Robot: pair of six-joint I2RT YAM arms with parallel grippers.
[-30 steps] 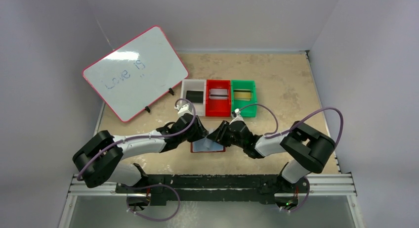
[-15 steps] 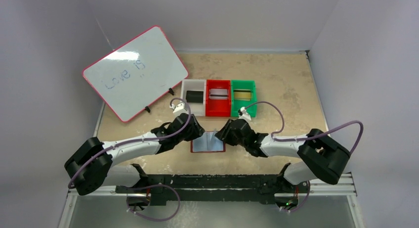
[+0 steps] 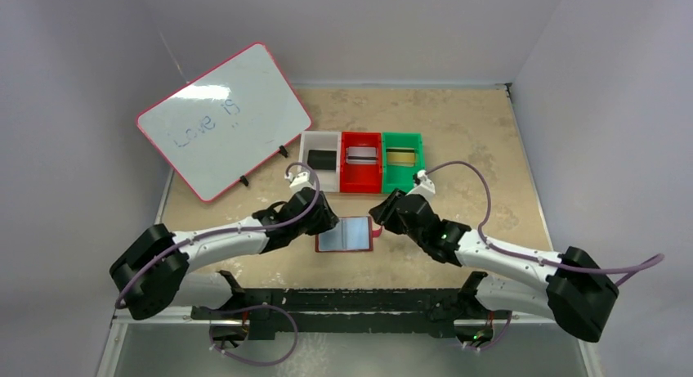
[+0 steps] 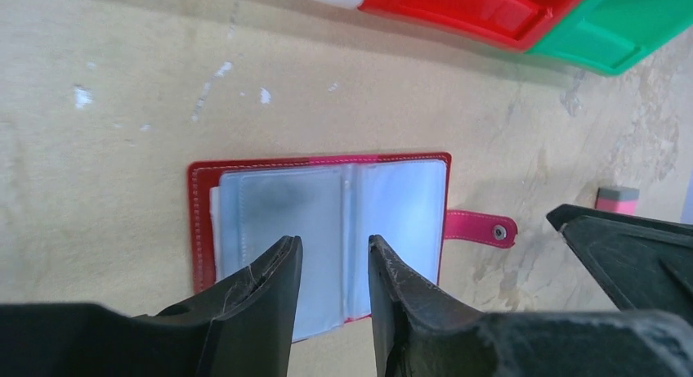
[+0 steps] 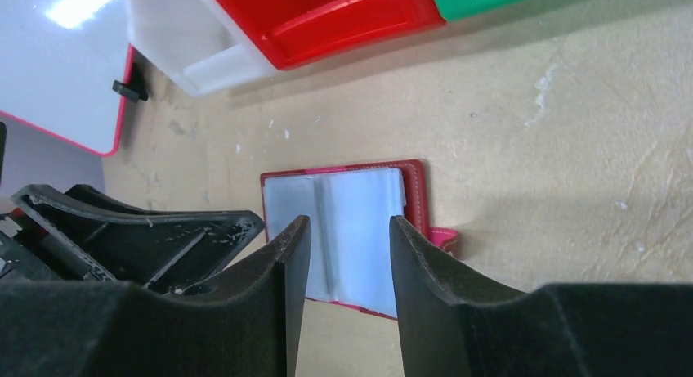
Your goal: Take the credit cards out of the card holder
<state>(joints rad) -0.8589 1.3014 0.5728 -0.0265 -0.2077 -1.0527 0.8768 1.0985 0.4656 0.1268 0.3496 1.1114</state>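
Overhead – wrist cams over card holder (image 4: 323, 201)

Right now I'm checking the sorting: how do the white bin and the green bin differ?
The white bin sits at the row's left end, the green bin at its right end. The white bin holds a black card, the green bin a gold card. Both adjoin the red bin and hold one card each.

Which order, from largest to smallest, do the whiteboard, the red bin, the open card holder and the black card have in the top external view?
1. whiteboard, clearly largest.
2. red bin and card holder: they look about alike, so I do not rank them.
3. black card, smallest.
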